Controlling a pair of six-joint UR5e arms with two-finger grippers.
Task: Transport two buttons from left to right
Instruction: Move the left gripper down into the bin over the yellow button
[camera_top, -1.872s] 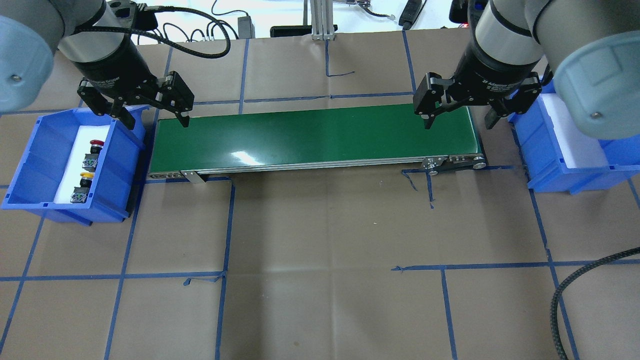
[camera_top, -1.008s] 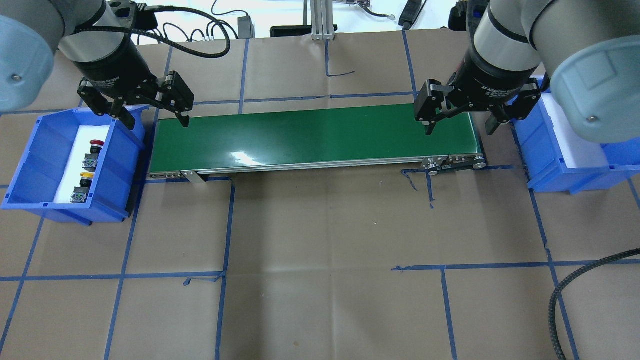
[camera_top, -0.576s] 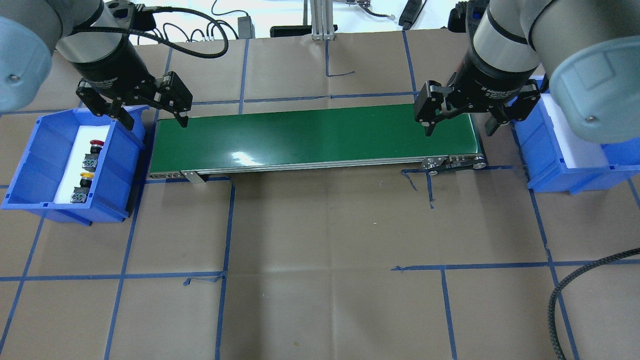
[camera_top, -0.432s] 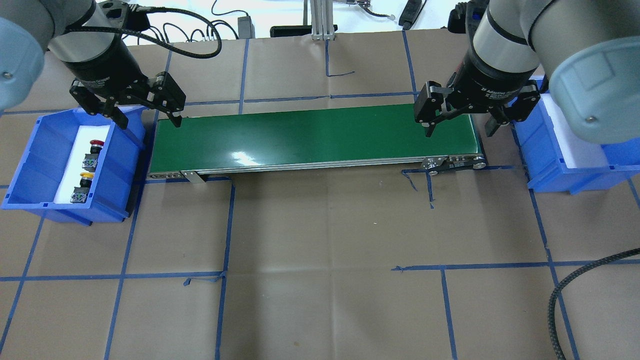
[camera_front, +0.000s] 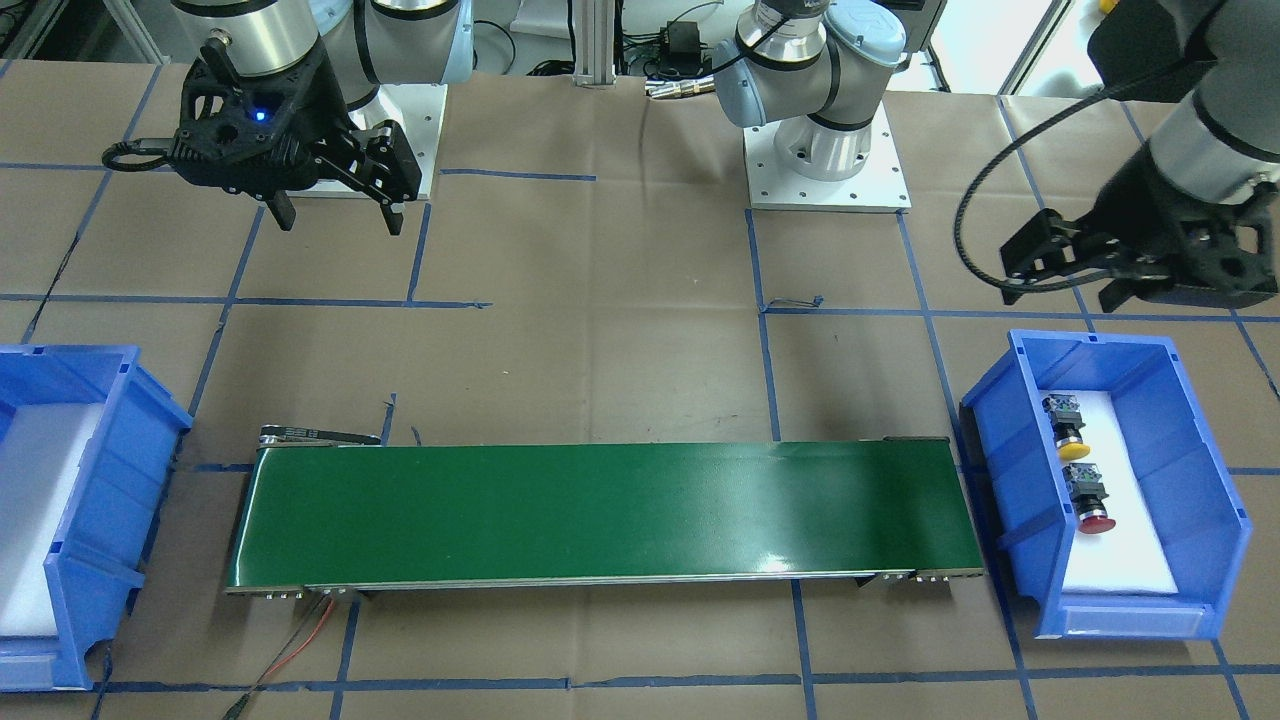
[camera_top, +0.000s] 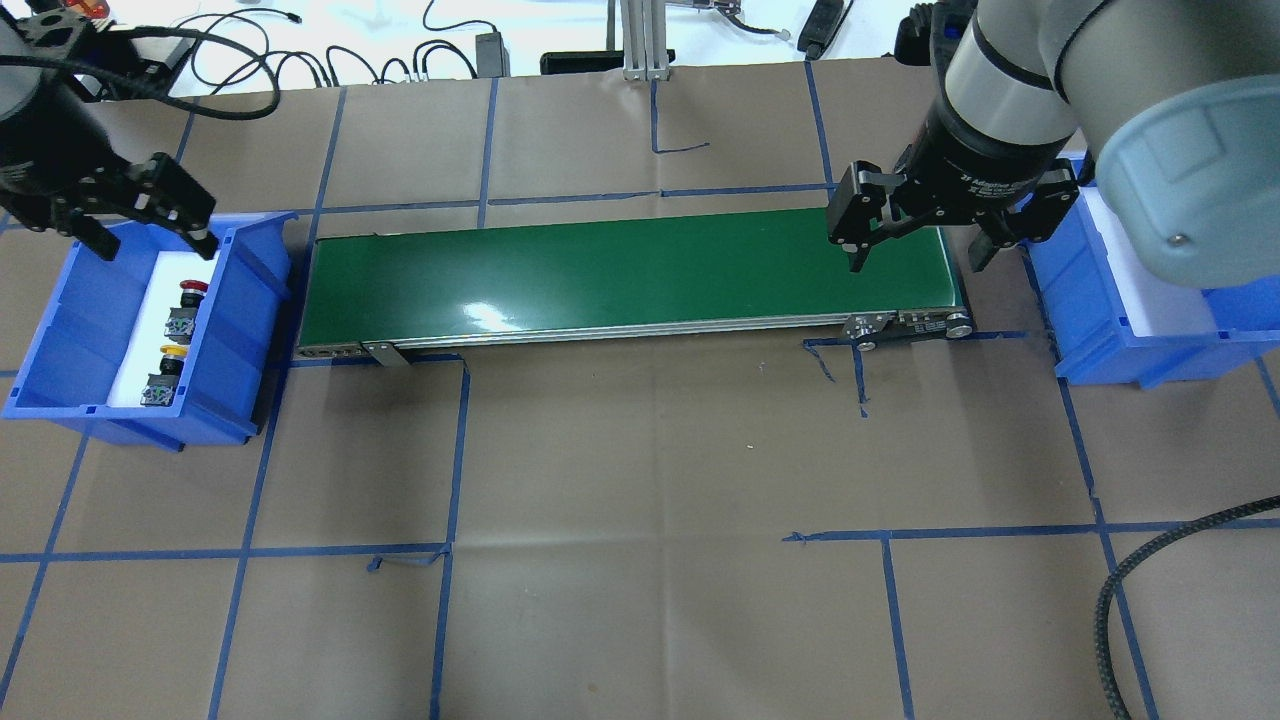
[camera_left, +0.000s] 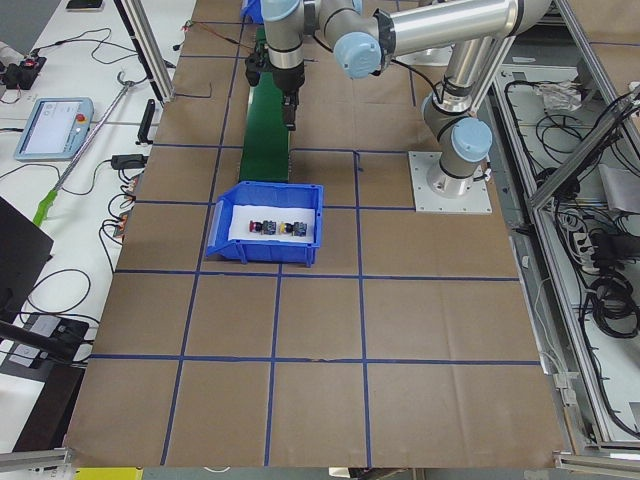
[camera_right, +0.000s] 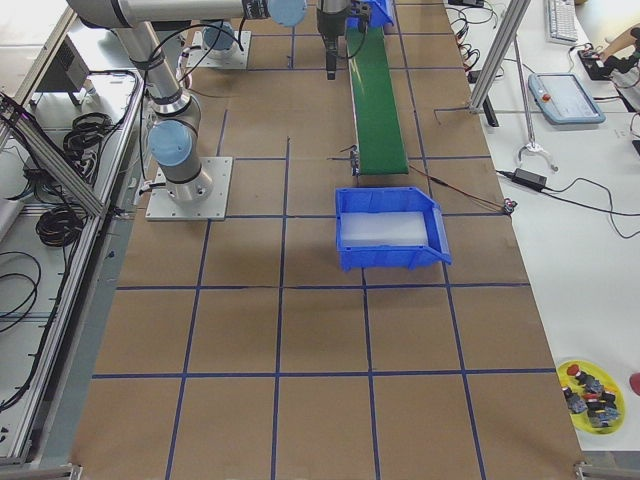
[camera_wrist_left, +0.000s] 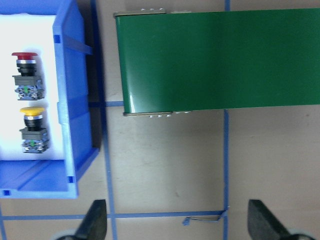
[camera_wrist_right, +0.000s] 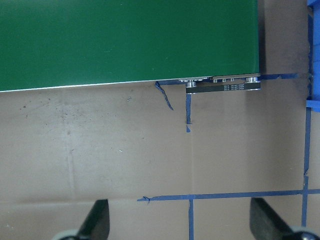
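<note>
The red button (camera_top: 190, 291) and the yellow button (camera_top: 173, 352) lie on white foam in the left blue bin (camera_top: 60, 330). They also show in the front view, red (camera_front: 1096, 521) and yellow (camera_front: 1073, 450), and in the left wrist view, red (camera_wrist_left: 25, 70) and yellow (camera_wrist_left: 32, 127). My left gripper (camera_top: 152, 245) is open and empty, above the table in front of the belt's left end. My right gripper (camera_top: 915, 265) is open and empty above the table in front of the right end of the green conveyor belt (camera_top: 630, 270).
A second blue bin (camera_top: 1090, 300) with white foam stands off the belt's right end. A black cable (camera_top: 1150, 580) loops over the table's near right corner. Red wires (camera_front: 300, 640) trail from the belt's corner. Blue tape lines cross the brown table.
My left gripper has moved left, to over the table in front of the belt's left end. My right gripper shifted slightly, then held still. The buttons have not moved.
</note>
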